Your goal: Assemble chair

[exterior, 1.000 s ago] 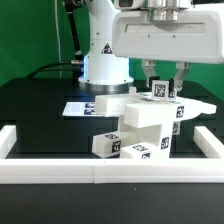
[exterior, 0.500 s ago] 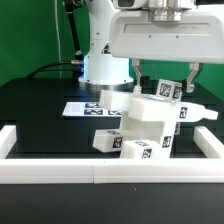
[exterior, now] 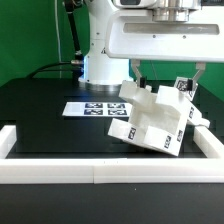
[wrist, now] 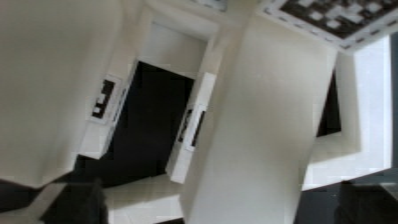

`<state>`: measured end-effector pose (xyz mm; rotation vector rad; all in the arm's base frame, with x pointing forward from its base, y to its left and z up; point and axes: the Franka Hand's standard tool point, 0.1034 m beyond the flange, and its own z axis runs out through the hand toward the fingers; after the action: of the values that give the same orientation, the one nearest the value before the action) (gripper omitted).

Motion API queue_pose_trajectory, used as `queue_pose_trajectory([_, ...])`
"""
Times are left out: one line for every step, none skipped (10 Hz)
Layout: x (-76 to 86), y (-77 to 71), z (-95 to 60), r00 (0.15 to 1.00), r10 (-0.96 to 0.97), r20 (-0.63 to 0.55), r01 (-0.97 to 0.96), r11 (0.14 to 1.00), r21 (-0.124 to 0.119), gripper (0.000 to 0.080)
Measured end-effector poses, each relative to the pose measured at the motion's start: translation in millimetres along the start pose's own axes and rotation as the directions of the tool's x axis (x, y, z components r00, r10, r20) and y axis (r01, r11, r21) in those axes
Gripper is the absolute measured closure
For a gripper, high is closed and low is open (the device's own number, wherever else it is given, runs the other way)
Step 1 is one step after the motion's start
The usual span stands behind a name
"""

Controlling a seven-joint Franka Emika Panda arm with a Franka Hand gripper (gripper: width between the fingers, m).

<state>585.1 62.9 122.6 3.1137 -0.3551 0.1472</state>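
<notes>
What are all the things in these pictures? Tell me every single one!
chair: one joined piece, white with black-and-white tags, tilted on the table at the exterior view's right.
marker board: one, white with black tags, flat on the table behind the chair, toward the exterior view's left.
border rail: one, white, along the table's front and both sides.
table: one, black, under everything.
backdrop: one, green, at the back.
robot arm: one, white, behind the marker board.
gripper: one, light grey fingers, open above the chair.
</notes>
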Motion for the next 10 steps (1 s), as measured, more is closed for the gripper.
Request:
queue_pose_trajectory([0.1, 0.4, 0.0, 0.997, -0.082, 0.000, 0.082, 0.997, 0.000, 0.0150])
queue_pose_trajectory([0.2, 0.6, 0.0, 0.988, -0.155, 0.000, 0.155, 0.988, 0.000, 0.0150])
queue_pose_trajectory([0.4, 0.9, -0.2, 0.975, -0.223, 0.000, 0.223, 0.975, -0.003, 0.0150])
queue_pose_trajectory([0.9, 1.7, -1.0, 0.953, -0.302, 0.000, 0.302, 0.953, -0.008, 0.0150])
queue_pose_trajectory([1.9, 2.2, -3.0, 0.940, -0.342, -0.002, 0.342, 0.940, -0.007, 0.0150])
queue_pose_trajectory([2.9, 2.3, -5.0, 0.940, -0.341, -0.006, 0.341, 0.940, -0.006, 0.0150])
queue_pose_trajectory([3.3, 3.1, -7.0, 0.941, -0.337, -0.006, 0.337, 0.941, -0.005, 0.0150])
queue_pose_trajectory([4.4, 5.1, -12.2, 0.943, -0.331, -0.013, 0.331, 0.943, -0.003, 0.0150])
queue_pose_trajectory([3.3, 8.0, -20.4, 0.946, -0.323, -0.021, 0.323, 0.946, 0.003, 0.0150])
queue_pose_trajectory([-1.2, 12.8, -27.4, 0.952, -0.306, -0.024, 0.306, 0.952, 0.010, 0.0150])
